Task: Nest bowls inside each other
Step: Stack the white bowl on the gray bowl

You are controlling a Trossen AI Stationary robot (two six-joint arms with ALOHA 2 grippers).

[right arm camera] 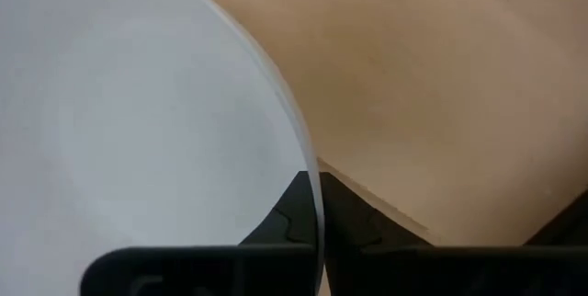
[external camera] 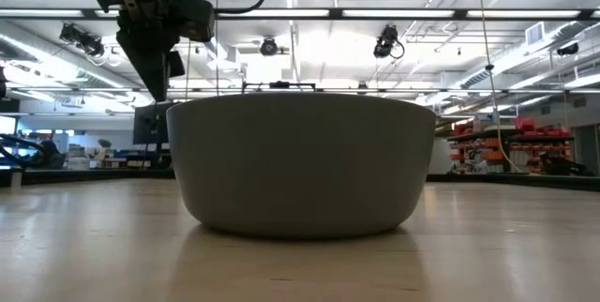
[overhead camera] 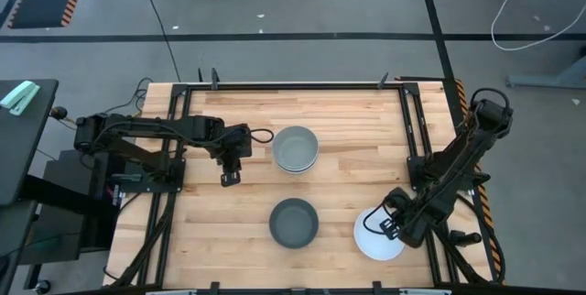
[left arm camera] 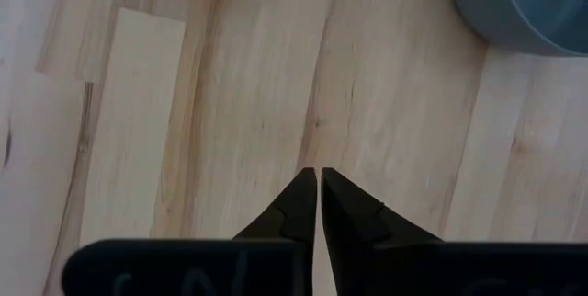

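High view first: three bowl positions show on the desk (overhead camera: 348,139). A light grey bowl (overhead camera: 295,148) sits at the middle toward the far edge — it looks like a stack, though how many sit in it I cannot tell. Taking that bowl as the landmark, the dark grey bowl (overhead camera: 294,222) lies nearer the front edge, well apart from it, and the white bowl (overhead camera: 377,234) lies farther toward the right front corner.

The right gripper (overhead camera: 392,226) is at the white bowl's rim. In the right wrist view its jaws are clamped on that thin rim, one inside, one outside. The left gripper (overhead camera: 230,174) hovers just left of the light grey bowl, over bare wood, its jaws together and holding nothing.

The step in hand looks like lifting the white bowl to nest it. To do it well, I would lift straight up first so the far edge does not drag on the desk. A one-sided rim grip lets the bowl droop — so move slowly, keep it level, centre it over the target bowl before lowering, and release only once it is seated. The left arm should hold clear of the path.
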